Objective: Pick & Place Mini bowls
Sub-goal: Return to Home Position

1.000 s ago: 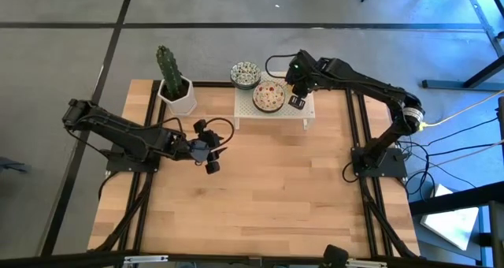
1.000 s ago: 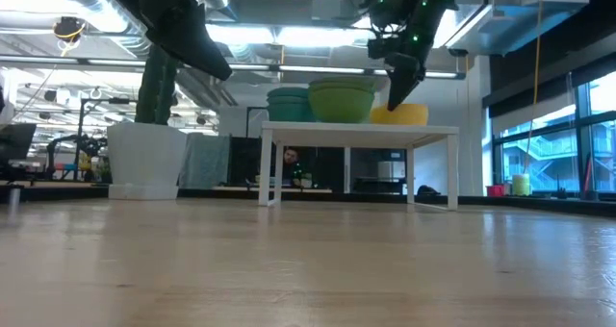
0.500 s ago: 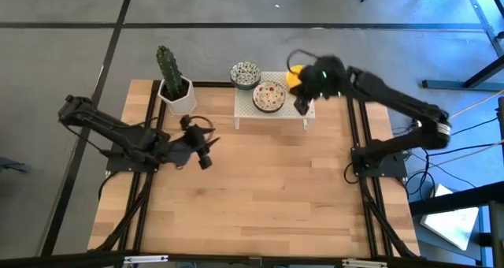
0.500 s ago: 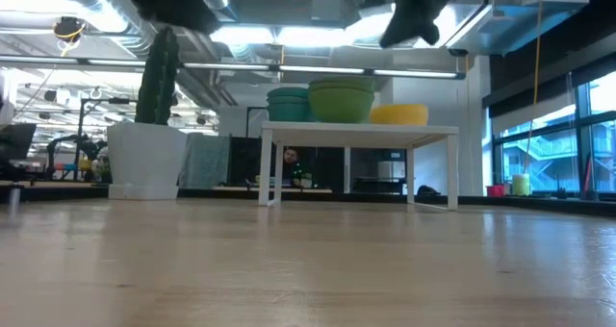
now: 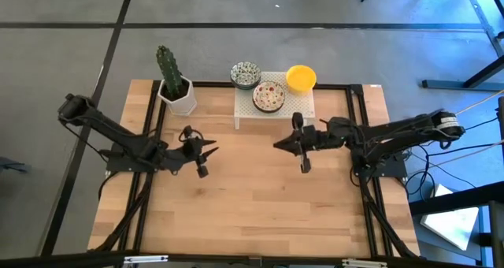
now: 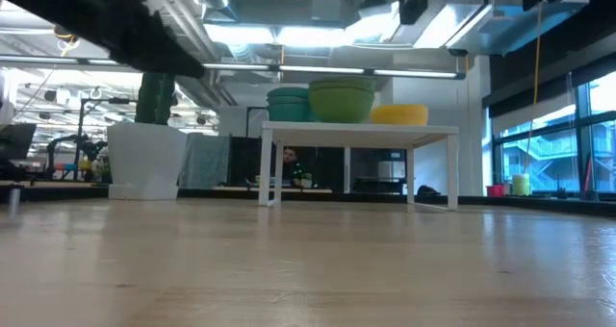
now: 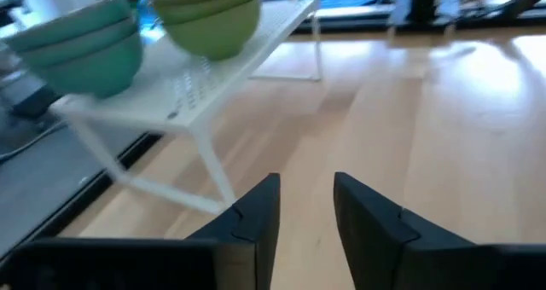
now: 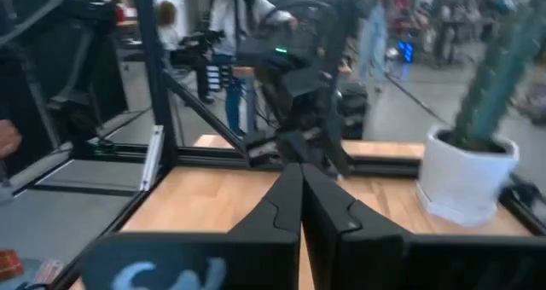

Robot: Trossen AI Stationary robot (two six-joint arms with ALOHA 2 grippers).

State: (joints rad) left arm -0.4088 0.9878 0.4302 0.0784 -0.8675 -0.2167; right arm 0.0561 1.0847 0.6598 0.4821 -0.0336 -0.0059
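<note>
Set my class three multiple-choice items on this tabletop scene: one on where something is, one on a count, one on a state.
1. Where are the yellow bowls?
A) down beside the rack
B) on the white rack
C) held by an arm

2. How many piles of bowls does the rack carry?
A) one
B) three
C) five

3. The right gripper is:
A) shut and empty
B) shut on a bowl
C) wide open

Key: 1 B, the high view shows them at the rack's right-arm end. 2 B, a teal-speckled pile, a red-speckled pile and the yellow one. 3 A, its fingers meet with nothing between them; the left gripper is open, away from the rack.
</note>
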